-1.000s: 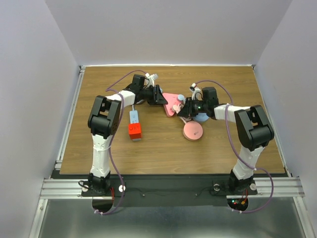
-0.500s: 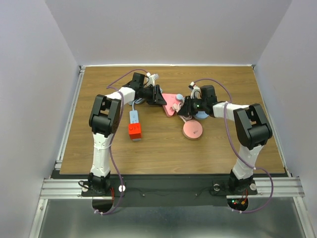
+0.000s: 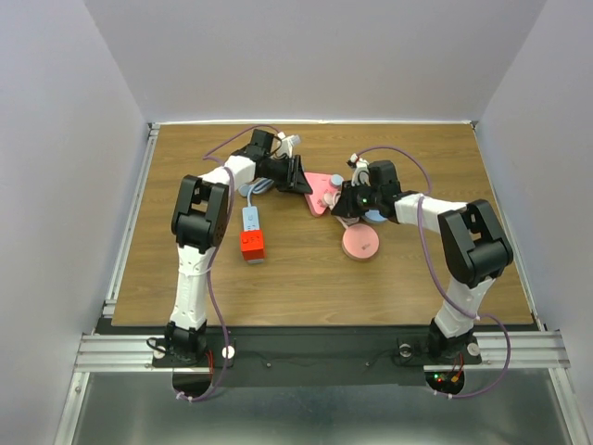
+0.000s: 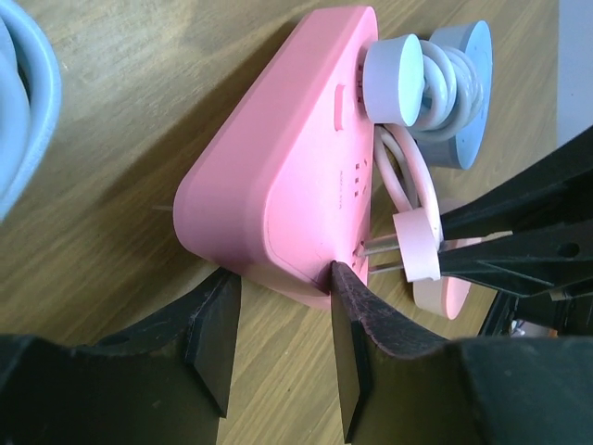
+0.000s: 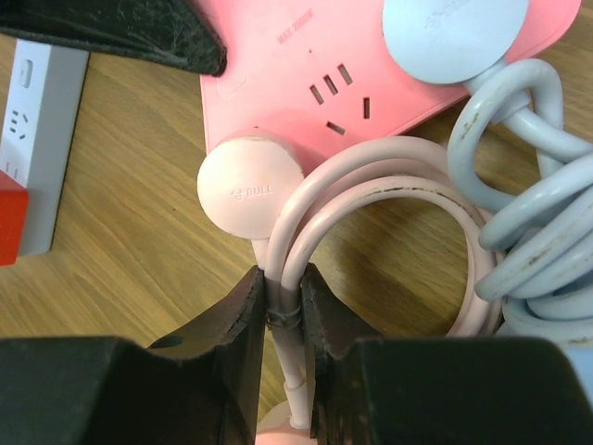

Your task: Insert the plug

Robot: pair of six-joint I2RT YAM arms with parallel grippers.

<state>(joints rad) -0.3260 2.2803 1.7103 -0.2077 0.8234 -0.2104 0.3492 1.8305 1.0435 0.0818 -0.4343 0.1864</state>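
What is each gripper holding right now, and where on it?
Right gripper pinches the pink cable just behind its plug. Left gripper is at the end of the power strip; a grip cannot be told.

The top camera looks down from high up on the near side at the whole desk. Both wrist cameras look from very close and share the pink power strip.

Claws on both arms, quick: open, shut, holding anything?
Left gripper: jaws astride a corner of the pink plastic power strip; gripping or not, cannot tell.
Right gripper: shut on the looped pink cable.
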